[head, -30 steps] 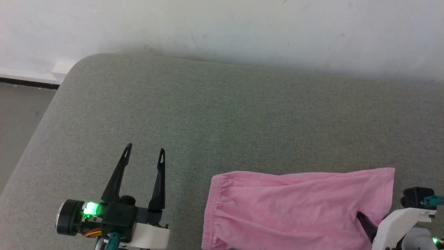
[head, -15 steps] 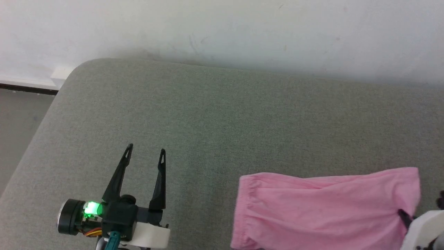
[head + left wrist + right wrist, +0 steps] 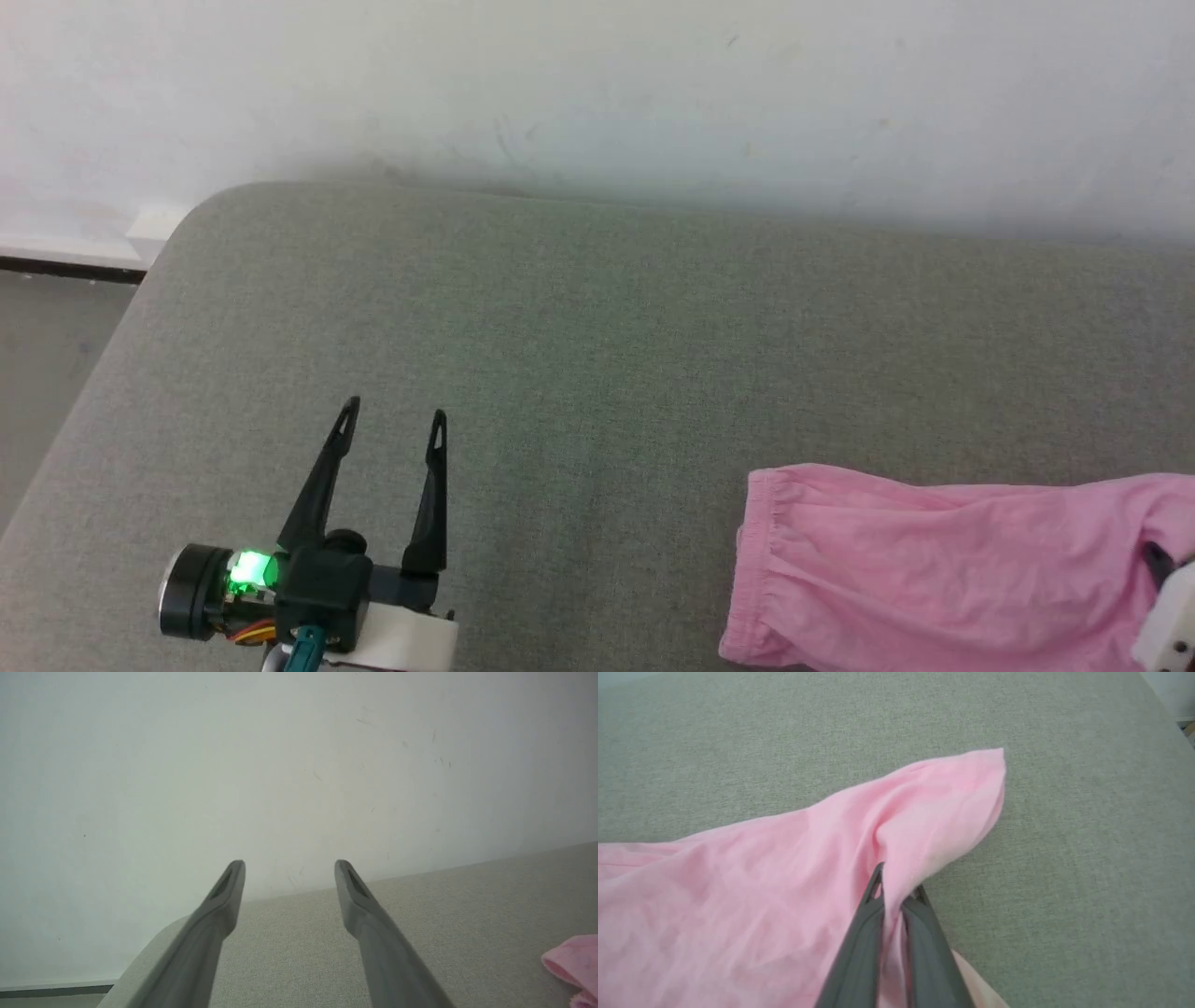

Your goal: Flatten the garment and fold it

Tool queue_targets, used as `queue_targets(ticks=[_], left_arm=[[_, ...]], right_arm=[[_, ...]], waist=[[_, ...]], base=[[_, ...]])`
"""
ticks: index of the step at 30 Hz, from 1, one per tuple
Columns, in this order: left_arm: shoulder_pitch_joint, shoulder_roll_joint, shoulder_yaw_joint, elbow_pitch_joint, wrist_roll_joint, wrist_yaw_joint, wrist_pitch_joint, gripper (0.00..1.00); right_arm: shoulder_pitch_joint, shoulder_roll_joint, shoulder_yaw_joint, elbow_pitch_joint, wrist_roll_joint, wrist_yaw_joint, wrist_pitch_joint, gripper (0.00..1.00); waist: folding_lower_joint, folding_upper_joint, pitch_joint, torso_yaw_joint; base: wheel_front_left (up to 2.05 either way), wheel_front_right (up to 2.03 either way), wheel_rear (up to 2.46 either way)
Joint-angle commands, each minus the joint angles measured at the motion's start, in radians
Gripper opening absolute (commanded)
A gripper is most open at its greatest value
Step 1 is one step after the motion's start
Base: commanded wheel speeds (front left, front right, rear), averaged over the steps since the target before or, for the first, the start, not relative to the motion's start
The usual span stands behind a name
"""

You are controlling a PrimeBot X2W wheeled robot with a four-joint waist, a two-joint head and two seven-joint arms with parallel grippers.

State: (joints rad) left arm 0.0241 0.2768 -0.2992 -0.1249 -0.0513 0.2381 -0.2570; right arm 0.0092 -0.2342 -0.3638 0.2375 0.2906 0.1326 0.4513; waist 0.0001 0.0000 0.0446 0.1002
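The pink garment [image 3: 934, 569] lies on the grey cushion at the lower right of the head view, its gathered waistband [image 3: 761, 560] toward the left. My right gripper [image 3: 896, 886] is shut on the garment [image 3: 784, 872] near its hem, and the cloth rises in a fold at the pinch. In the head view a dark fingertip [image 3: 1158, 563] of that gripper shows at the right edge, against the cloth. My left gripper [image 3: 392, 420] hovers open over bare cushion at the lower left, far from the garment. A corner of the garment [image 3: 570, 963] shows in the left wrist view beyond the open left gripper [image 3: 289, 868].
The grey cushion [image 3: 560, 355] runs back to a white wall [image 3: 597, 93]. Its rounded corner [image 3: 201, 205] is at the upper left, with floor [image 3: 47, 373] beyond the left edge. In the right wrist view the cushion's edge [image 3: 1157, 695] lies at the upper right.
The right gripper has shut on the garment's hem. The garment has shifted rightward in the head view, and the camera has also shifted a little. The left gripper stays open in place.
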Motion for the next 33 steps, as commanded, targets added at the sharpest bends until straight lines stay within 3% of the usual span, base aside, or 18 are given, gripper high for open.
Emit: queue_targets(ticks=[1, 11, 16, 23, 30, 31, 32, 33], left_arm=[[0.015, -0.003, 0.004, 0.002, 0.005, -0.005, -0.005, 1.00], [0.031, -0.013, 0.005, -0.003, 0.009, -0.017, -0.005, 1.00], [0.035, -0.017, 0.008, -0.001, 0.009, -0.024, -0.005, 1.00], [0.031, -0.019, 0.011, 0.005, 0.010, -0.037, -0.005, 1.00], [0.029, -0.020, 0.014, 0.011, 0.013, -0.047, -0.005, 1.00], [0.029, -0.020, 0.014, 0.011, 0.013, -0.048, -0.005, 1.00], [0.029, -0.021, 0.014, 0.012, 0.013, -0.049, -0.005, 1.00], [0.029, -0.021, 0.015, 0.013, 0.013, -0.050, -0.005, 1.00]], right_arm=[[0.009, 0.011, 0.013, -0.022, 0.015, -0.002, 0.007, 0.00], [0.067, 0.092, 0.182, -0.296, 0.118, -0.002, 0.160, 0.00], [0.069, 0.141, 0.262, -0.375, 0.147, -0.002, 0.204, 0.00], [0.064, 0.179, 0.361, -0.351, 0.169, -0.002, 0.200, 0.00], [0.038, 0.184, 0.430, -0.217, 0.171, -0.002, 0.115, 0.00], [0.030, 0.184, 0.448, -0.197, 0.156, -0.002, 0.105, 0.29], [0.023, 0.184, 0.463, -0.176, 0.137, -0.002, 0.094, 0.97], [0.013, 0.184, 0.479, -0.159, 0.117, -0.002, 0.080, 1.00]], waist=[[-0.0001, 0.0000, -0.010, -0.006], [-0.0001, 0.0000, -0.039, 0.003], [-0.0001, 0.0000, -0.043, 0.026], [-0.0001, 0.0000, -0.048, 0.070], [-0.0001, 0.0000, -0.045, 0.099], [-0.0001, 0.0000, -0.044, 0.102], [-0.0001, 0.0000, -0.043, 0.103], [-0.0001, 0.0000, -0.042, 0.105]], base=[[0.00, 0.00, 0.00], [0.00, 0.00, 0.00], [0.00, 0.00, 0.00], [0.00, 0.00, 0.00], [0.00, 0.00, 0.00], [0.00, 0.00, 0.00], [0.00, 0.00, 0.00], [0.00, 0.00, 0.00]])
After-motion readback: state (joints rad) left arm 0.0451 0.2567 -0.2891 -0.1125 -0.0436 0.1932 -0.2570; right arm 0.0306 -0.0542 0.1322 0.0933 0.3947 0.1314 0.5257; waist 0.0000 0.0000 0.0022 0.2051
